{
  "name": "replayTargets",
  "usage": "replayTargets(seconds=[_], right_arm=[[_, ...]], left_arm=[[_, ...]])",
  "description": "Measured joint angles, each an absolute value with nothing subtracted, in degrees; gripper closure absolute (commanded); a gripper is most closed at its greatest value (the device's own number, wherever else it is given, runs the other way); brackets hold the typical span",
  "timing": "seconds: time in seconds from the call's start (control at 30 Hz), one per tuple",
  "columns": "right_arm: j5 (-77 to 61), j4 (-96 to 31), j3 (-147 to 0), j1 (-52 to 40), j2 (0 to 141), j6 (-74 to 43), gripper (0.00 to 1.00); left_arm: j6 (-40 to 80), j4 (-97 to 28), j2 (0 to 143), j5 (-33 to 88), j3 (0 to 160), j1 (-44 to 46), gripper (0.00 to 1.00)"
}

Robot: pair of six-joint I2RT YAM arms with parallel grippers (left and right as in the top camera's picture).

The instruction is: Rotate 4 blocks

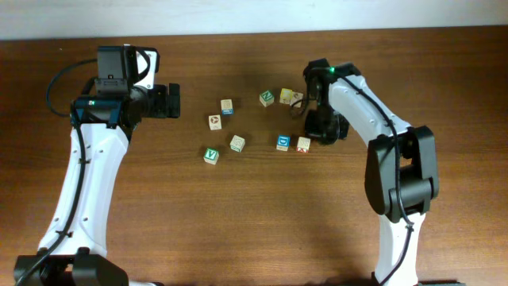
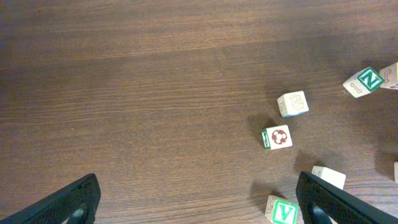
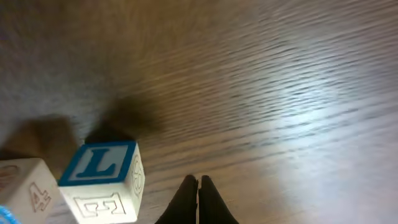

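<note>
Overhead, you have nine cubes (image 1: 237, 143) on the table (image 1: 254, 230): green V block (image 1: 210, 155) lower left, green N block (image 1: 267, 98) up top, blue block (image 1: 282, 142) just beside red-orange block (image 1: 303, 144), near the right gripper (image 1: 321, 127). Left wrist: your left gripper (image 2: 198, 186) gapes wide, empty; V nearly upright, N skewed. Right wrist: fingers pinched shut on nothing; blue L faces up, skewed.

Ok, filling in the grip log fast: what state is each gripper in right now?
Left gripper: open, holding nothing.
Right gripper: closed, holding nothing; the blue L block sits beside its fingers, apart.
</note>
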State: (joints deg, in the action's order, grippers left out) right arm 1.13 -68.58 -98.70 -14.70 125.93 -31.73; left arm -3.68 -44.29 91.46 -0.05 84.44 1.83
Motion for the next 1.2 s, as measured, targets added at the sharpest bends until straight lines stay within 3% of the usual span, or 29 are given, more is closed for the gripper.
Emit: replayTargets(seconds=[0.5,0.63,0.67,0.73,0.83,0.87,0.97,1.2], right_arm=[[-5.69,-54.35,-95.33,-21.69,125.93,-26.61,0.86],[-5.69,-58.15,-96.97,-21.19,125.93,-23.27,0.79],[-5.69,-60.40,-99.20,-20.80,125.91,-22.55,0.77],[-6.33,-63.24,-106.45,-20.27,125.58,-22.15,0.63],[-10.00,-58.02,-108.84,-22.79,125.16,-23.92,0.55],[-10.59,-55.55,-108.81,-25.08,125.16,-26.81,0.37],[-9.69,-51.81,-108.86,-32.16,125.47,-34.79,0.19],[-1.69,-50.68,-108.86,-36.86,131.37,-47.24,0.24]], left_arm=[[-3.68,-44.36,91.46,-0.05,84.47,1.83,0.01],[-3.68,-44.42,91.46,-0.03,84.47,1.83,0.01],[-3.68,-44.27,91.46,-0.05,84.47,1.83,0.01],[-3.68,-44.36,91.46,-0.05,84.47,1.83,0.01],[-3.68,-44.34,91.46,-0.05,84.47,1.83,0.01],[-3.68,-44.36,91.46,-0.05,84.47,1.83,0.01],[-3.68,-44.34,91.46,-0.05,84.47,1.83,0.01],[-3.68,-44.36,91.46,-0.05,84.47,1.83,0.01]])
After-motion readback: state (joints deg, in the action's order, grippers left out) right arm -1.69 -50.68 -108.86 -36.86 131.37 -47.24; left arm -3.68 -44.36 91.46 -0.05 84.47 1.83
